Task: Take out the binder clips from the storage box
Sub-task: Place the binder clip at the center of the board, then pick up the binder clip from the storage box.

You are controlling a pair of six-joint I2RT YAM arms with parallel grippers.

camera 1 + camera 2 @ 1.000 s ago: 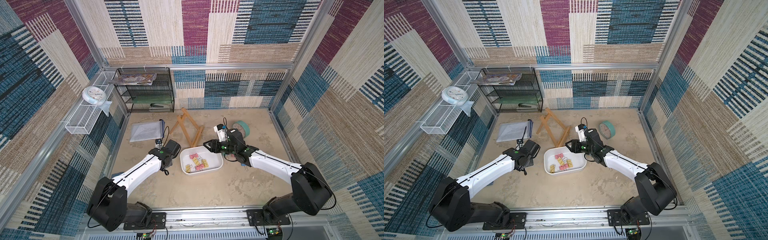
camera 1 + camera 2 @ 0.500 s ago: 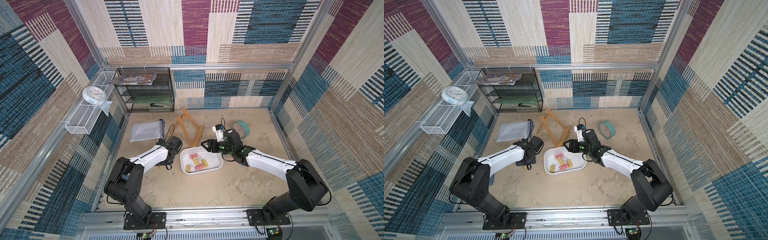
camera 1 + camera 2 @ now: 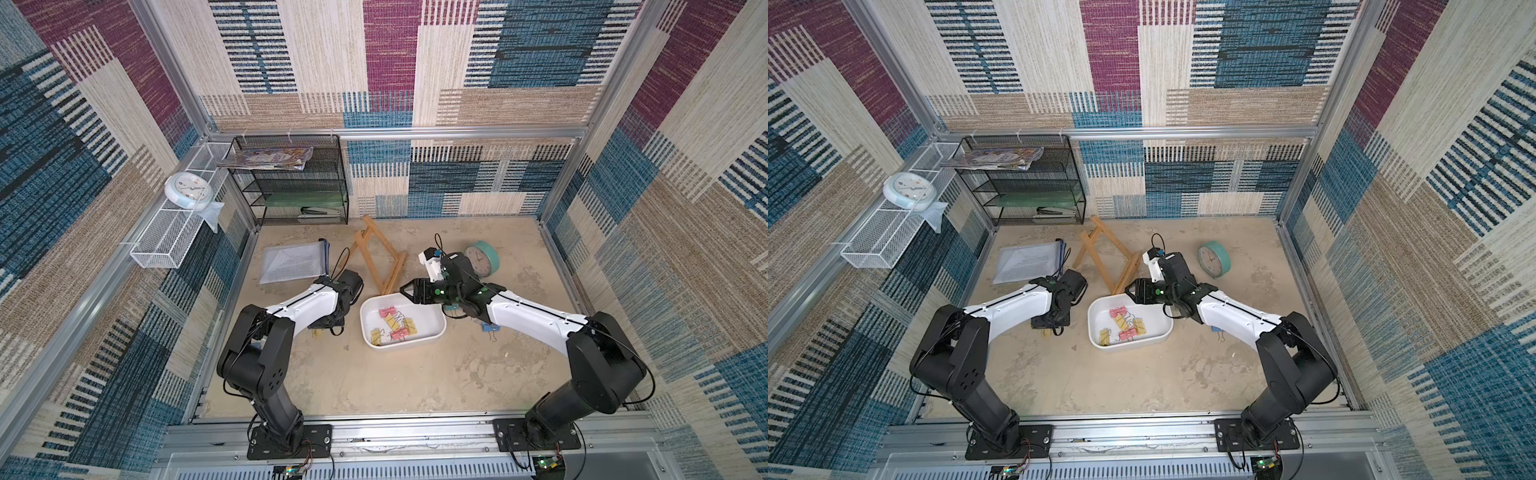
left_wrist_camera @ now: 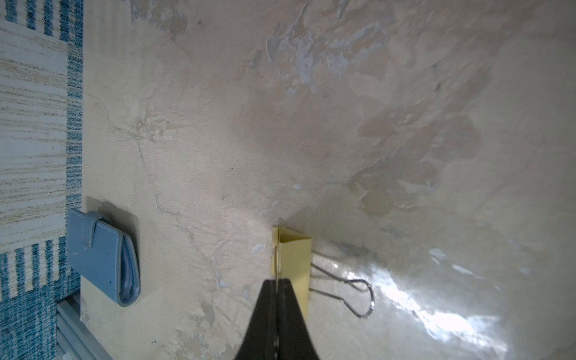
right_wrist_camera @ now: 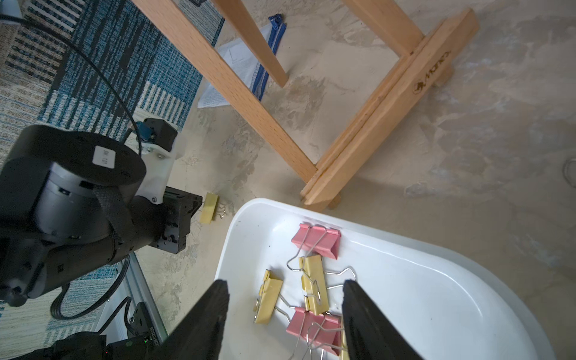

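The white storage box [image 3: 436, 332] [image 3: 1165, 332] [image 5: 405, 246] lies mid-table and holds several pink and yellow binder clips [image 3: 392, 324] [image 3: 1123, 326] [image 5: 313, 280]. My right gripper [image 5: 285, 283] [image 3: 405, 289] hangs open over the middle of the box's far edge, with nothing between its fingers. Left of the box a yellow binder clip [image 4: 294, 258] [image 5: 208, 208] rests on the table. My left gripper [image 4: 276, 282] [image 3: 328, 326] points down at it, shut on one of its wire handles. A blue binder clip [image 3: 488, 328] lies on the table right of the box.
A wooden easel [image 3: 376, 257] lies just behind the box. A teal clock [image 3: 482, 259] is at the back right and a document pouch [image 3: 293, 262] at the back left. A blue wallet [image 4: 104, 258] lies by the left wall. A black mesh rack [image 3: 291, 187] stands at the back.
My right gripper has barely moved and its jaws have widened. The left arm has folded up, with its gripper staying beside the box.
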